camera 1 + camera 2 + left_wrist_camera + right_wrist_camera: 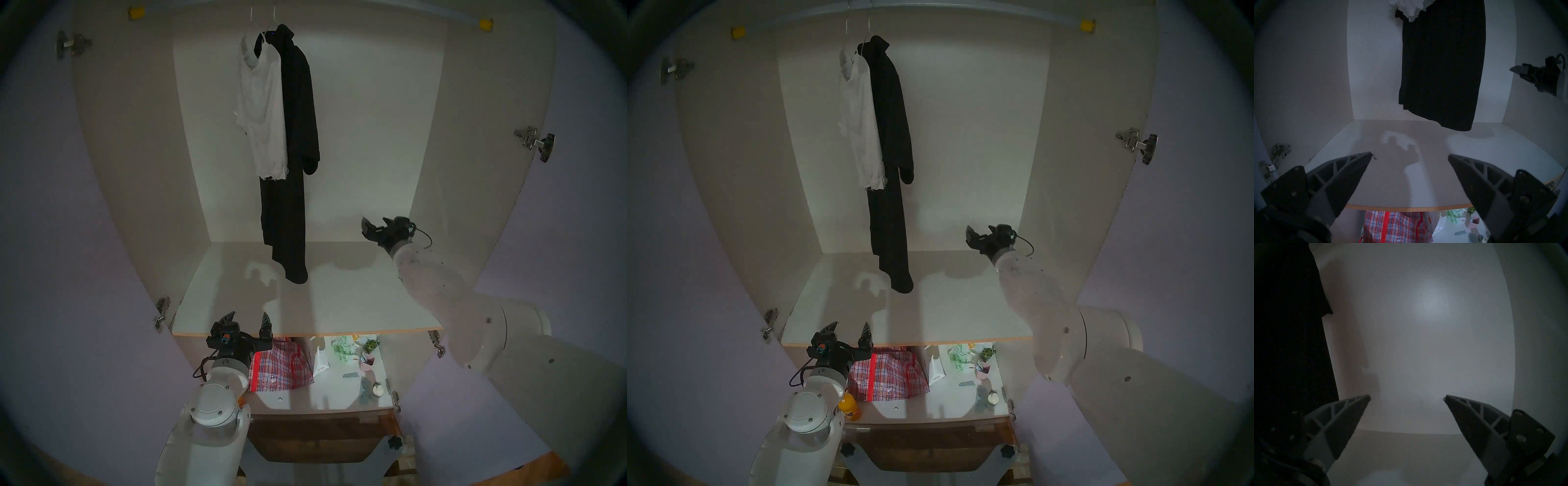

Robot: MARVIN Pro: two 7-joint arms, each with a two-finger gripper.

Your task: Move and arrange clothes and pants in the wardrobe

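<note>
- Head views: the black shirt [298, 135] and white top [263, 112] hung side by side, touching, on the rail [305, 3] at 12 o'clock in the wardrobe [373, 118]. The left gripper [247, 320] at 7 o'clock was spread and empty.
- Left wrist: the shelf [1474, 161] lay ahead, the checked bag [1395, 227] at 6 o'clock.
- Right wrist: the right gripper [1407, 398] was spread, empty, with the shirt at 9 o'clock.

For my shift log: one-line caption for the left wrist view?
Open left gripper at the shelf edge, black shirt hanging ahead, checked bag below.
</note>
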